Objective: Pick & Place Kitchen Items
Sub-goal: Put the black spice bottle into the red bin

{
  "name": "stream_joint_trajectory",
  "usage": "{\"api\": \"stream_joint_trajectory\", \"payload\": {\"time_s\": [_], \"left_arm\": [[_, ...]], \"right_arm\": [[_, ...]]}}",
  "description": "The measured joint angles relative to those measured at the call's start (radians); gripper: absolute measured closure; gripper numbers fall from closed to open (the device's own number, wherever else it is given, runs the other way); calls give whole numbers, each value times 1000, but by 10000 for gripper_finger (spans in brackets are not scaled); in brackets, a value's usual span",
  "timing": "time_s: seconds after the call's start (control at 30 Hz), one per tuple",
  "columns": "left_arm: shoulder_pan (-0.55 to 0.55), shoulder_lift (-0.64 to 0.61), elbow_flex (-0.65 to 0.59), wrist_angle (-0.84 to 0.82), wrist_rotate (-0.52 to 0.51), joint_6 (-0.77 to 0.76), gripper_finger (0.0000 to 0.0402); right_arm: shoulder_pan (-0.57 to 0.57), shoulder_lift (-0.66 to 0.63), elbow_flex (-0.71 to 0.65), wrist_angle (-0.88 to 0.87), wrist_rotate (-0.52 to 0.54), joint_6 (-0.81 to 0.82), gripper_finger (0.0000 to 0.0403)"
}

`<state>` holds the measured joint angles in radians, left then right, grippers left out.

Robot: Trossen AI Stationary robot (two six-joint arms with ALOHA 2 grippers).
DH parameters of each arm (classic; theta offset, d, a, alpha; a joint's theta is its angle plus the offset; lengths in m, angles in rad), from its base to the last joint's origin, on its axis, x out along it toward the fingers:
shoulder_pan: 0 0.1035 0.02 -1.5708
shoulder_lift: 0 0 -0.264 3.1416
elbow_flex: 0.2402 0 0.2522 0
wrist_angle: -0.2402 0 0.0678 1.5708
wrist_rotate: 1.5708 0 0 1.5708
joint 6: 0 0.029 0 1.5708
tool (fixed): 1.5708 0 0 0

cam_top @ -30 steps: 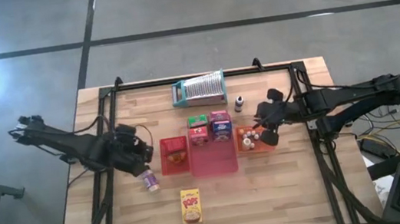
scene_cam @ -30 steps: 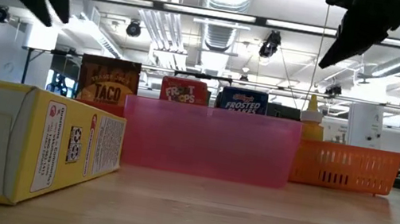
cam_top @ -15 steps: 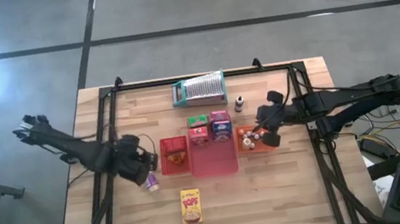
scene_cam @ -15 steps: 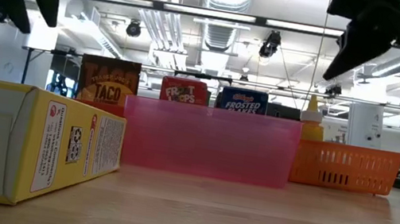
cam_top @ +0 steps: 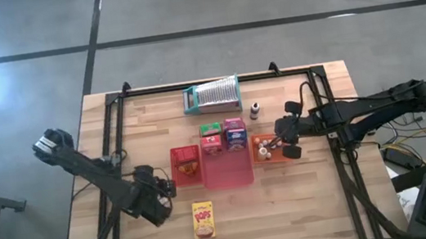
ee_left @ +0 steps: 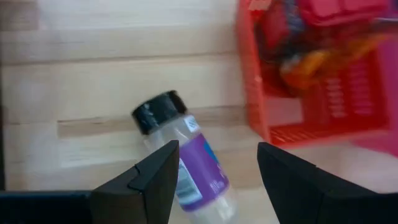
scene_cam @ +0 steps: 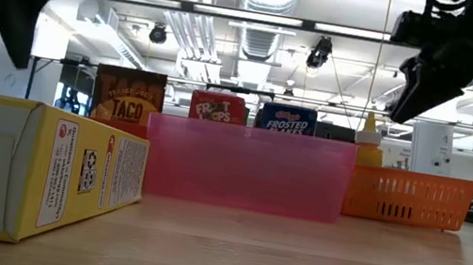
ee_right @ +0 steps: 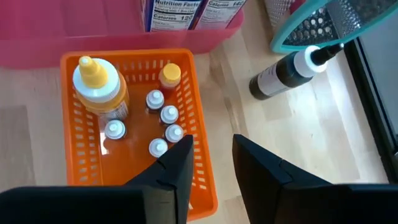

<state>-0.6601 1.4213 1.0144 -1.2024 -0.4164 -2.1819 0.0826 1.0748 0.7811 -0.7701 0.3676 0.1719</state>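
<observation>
Between my left gripper (ee_left: 214,171) fingers, which stand parted and touch nothing, lies a clear spice jar (ee_left: 183,158) with a black cap and a purple label, on its side on the bare wood; I cannot read its print. Just right of it is the red basket (ee_left: 261,112), holding a brown packet (cam_top: 189,169). My right gripper (ee_right: 211,158) hangs above the right rim of the orange basket (ee_right: 199,180), its fingers a narrow gap apart and empty. In that basket stand a yellow squeeze bottle (ee_right: 99,84), an orange-capped bottle (ee_right: 169,76) and several tiny white-capped bottles (ee_right: 163,127). On the wood beyond the basket's far left corner stands a dark bottle with a white cap (ee_right: 283,74), near the teal-framed metal grater (cam_top: 211,96) at the table's far edge. Between the two baskets sits the pink bin (scene_cam: 245,167), and behind it, in the low view, I read "TACO" on the brown packet, "FROSTED" on a blue box (scene_cam: 286,119), and part of "FROOT LOOPS" on a red box (scene_cam: 218,108); a green box (cam_top: 211,129) and a pink box (cam_top: 233,123) stand farther back. At the near edge lies a yellow box (scene_cam: 22,165) marked "Pops".
</observation>
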Motion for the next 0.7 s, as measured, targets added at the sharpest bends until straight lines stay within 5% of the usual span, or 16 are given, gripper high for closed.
{"api": "stream_joint_trajectory", "payload": {"time_s": [0.7], "left_arm": [[11,64,-13,-11,65,-101,179]], "right_arm": [[0,0,0,53,1,-79,241]]}}
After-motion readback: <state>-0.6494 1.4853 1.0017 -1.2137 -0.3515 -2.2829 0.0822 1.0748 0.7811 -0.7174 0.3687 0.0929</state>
